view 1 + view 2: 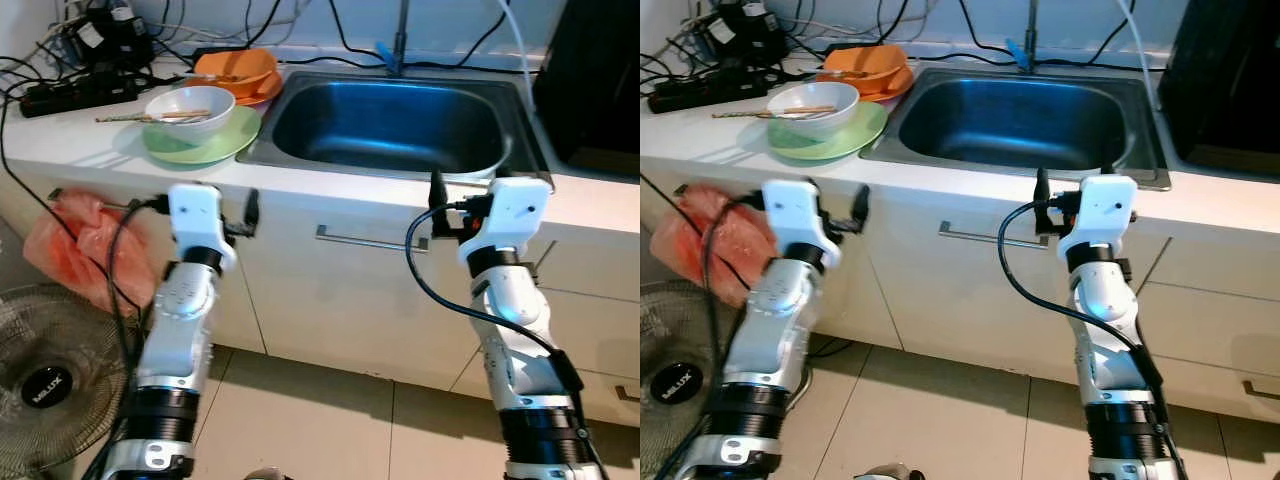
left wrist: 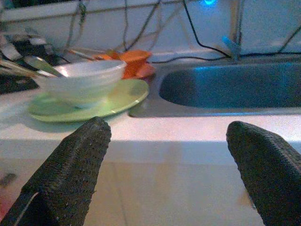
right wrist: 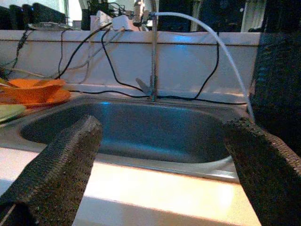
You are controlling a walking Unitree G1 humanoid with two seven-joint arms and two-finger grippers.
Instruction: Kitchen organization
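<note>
Left eye view: both arms raised before the bench (image 1: 100, 145), nothing picked up yet; reaching for dishes looks next. Left wrist view: left claw (image 2: 169, 155) spread and empty, facing the white bowl (image 2: 82, 82) on the green plate (image 2: 117, 96); utensils blurred. Right wrist view: right claw (image 3: 164, 155) spread, facing the sink (image 3: 141, 129).

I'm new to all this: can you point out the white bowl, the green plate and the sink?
white bowl (image 1: 190, 112): left eye view, on its outer side wall.
green plate (image 1: 235, 136): left eye view, on its bare right rim.
sink (image 1: 380, 125): left eye view, on its basin floor.
</note>
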